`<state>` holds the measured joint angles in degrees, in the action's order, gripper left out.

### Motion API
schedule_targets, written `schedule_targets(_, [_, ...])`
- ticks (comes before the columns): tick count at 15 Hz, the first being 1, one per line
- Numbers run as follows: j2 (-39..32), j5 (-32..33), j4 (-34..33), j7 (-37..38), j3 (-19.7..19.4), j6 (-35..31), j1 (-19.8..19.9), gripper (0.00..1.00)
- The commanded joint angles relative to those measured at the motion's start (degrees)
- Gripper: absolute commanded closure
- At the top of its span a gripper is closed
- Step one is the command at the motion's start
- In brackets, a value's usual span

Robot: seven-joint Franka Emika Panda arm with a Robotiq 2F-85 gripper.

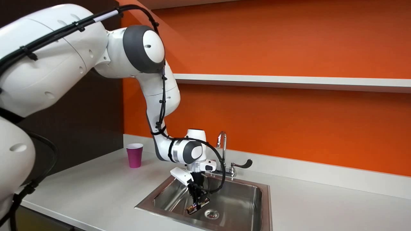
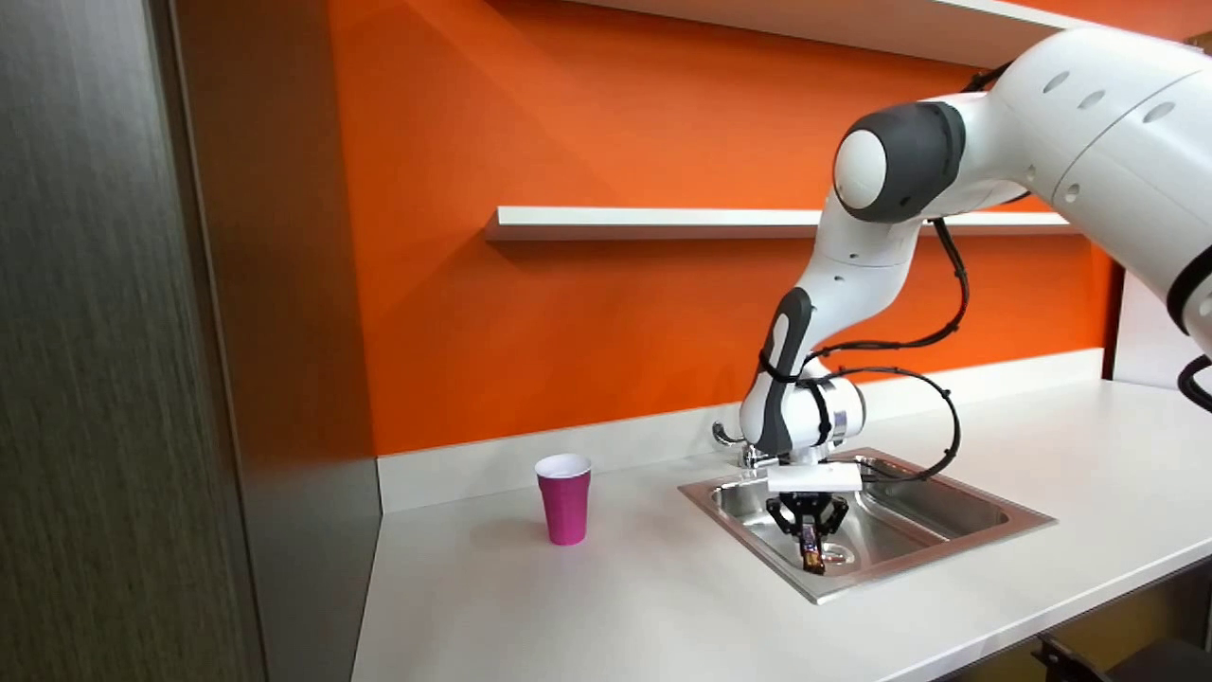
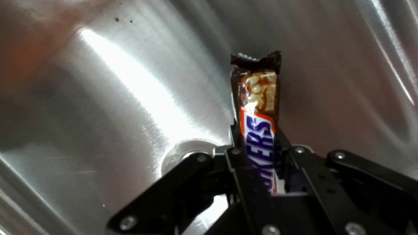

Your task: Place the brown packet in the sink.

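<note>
The brown packet (image 3: 259, 91) is a dark brown candy bar wrapper with a white and blue label. My gripper (image 3: 256, 135) is shut on it, one finger on each side, and its far end sticks out past the fingertips. The lower part of the packet is hidden by the fingers. In both exterior views the packet (image 1: 192, 209) (image 2: 812, 557) and the gripper (image 1: 197, 200) (image 2: 808, 532) are down inside the steel sink (image 1: 266, 208) (image 2: 1018, 525), close to the drain. I cannot tell whether the packet touches the sink floor (image 3: 107, 169).
A pink cup (image 1: 134, 156) (image 2: 565, 502) stands on the counter (image 1: 106, 189) beside the sink. The chrome faucet (image 1: 223, 147) rises behind the sink, with a handle (image 1: 242, 164) close to the arm. A white shelf (image 1: 289, 80) runs along the orange wall.
</note>
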<state>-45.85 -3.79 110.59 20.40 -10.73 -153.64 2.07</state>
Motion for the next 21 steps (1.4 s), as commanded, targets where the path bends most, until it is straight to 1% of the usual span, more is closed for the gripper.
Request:
schedule_targets(1, [-0.6, -1.2, -1.3, -1.6, 0.7, 0.3, 1.0, 0.94])
schedule_targets(4, [-0.7, -1.1, -1.4, -1.5, 0.5, 0.5, 0.9, 0.94])
schedule_targets(5, [-0.8, -1.0, -1.5, -1.4, 0.4, 0.5, 0.7, 0.51])
schedule_targets(6, [-0.8, -0.9, -1.5, -1.4, 0.4, 0.5, 0.7, 0.5])
schedule_targets(8, [-0.6, -0.9, -1.5, -1.4, 0.4, 0.5, 0.7, 0.34])
schedule_targets(9, [-0.3, -1.0, -1.4, -1.4, 0.3, 0.5, 0.7, 0.28])
schedule_targets(10, [-0.1, -1.0, -1.4, -1.5, 0.3, 0.4, 0.7, 0.19])
schedule_targets(12, [0.6, -0.9, -1.1, -1.5, 0.3, 0.4, 0.7, 0.06])
schedule_targets(13, [1.1, -0.8, -0.7, -1.6, 0.1, 0.2, 0.6, 0.01])
schedule_targets(21, [8.2, -0.4, 5.1, -7.1, 1.4, -2.8, 1.9, 0.0])
